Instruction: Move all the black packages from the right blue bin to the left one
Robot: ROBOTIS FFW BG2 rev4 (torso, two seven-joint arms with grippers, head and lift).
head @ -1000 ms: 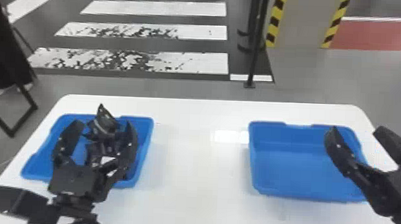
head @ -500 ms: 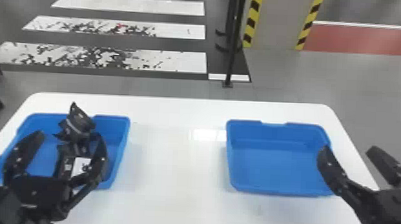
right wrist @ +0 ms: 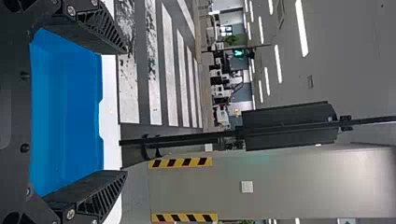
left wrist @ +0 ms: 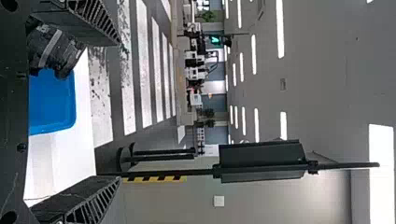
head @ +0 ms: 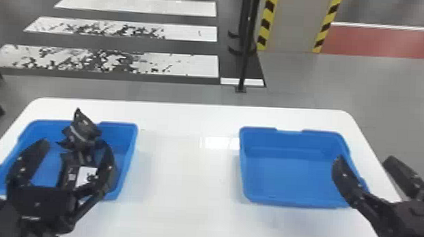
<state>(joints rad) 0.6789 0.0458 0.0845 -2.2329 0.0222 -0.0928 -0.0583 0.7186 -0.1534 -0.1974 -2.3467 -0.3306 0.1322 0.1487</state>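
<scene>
From where I stand, I think of the white table (head: 183,200) as a big clock, with twelve at the far side. The left blue bin (head: 118,125) sits at about nine o'clock. The right blue bin (head: 259,200) sits at about three o'clock, well apart from the other one.

The black packages are in the left bin. One crinkly black package (head: 84,129) is near the bin's twelve o'clock side, and its pointy tip pokes up past the rim. Another black package (head: 65,176), with a white label (head: 86,176) on it, is just toward six o'clock from the first.

The left hand (head: 75,144) is over the left bin, reaching in from about eight o'clock on the table. Its two black fingers are spread wide, with a big gap, and it isn't gripping a thing. I can't tell if a finger touches the packages.

The right hand (head: 365,158) comes in from about four o'clock. It is wide too, and holds nothing. One finger is over the right bin's three o'clock side, and the other is out past its rim.

Past the table, white stripes (head: 149,60) are painted on the floor toward eleven o'clock, and a thin black pole (head: 246,60) stands near twelve.
</scene>
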